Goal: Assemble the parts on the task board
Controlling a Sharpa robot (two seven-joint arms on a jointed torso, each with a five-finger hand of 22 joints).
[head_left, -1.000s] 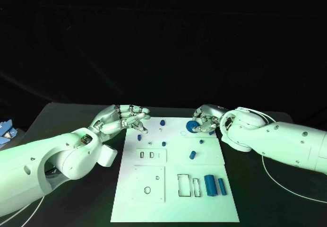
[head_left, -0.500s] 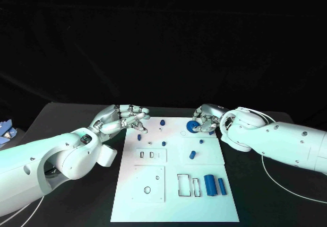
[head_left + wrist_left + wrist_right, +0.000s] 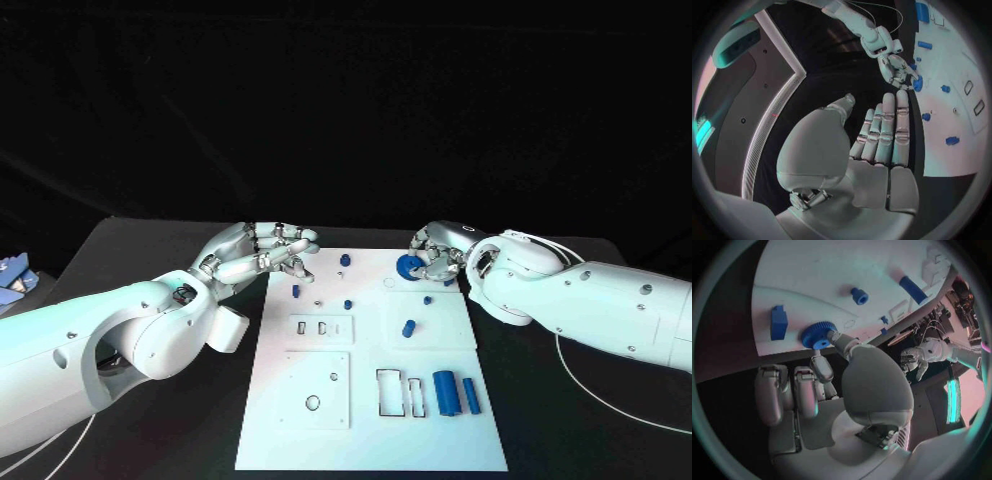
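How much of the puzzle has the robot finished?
Not much looks done yet. The right robot hand has its fingers on a blue gear at the far edge of the task board. The left robot hand holds nothing, at the board's far left corner. Two blue cylinders and several small blue pieces lie loose, and the cutouts stay empty.

No legible text — anywhere.

Small blue parts (image 3: pixel 408 326) dot the task board (image 3: pixel 368 440) between bare patches.
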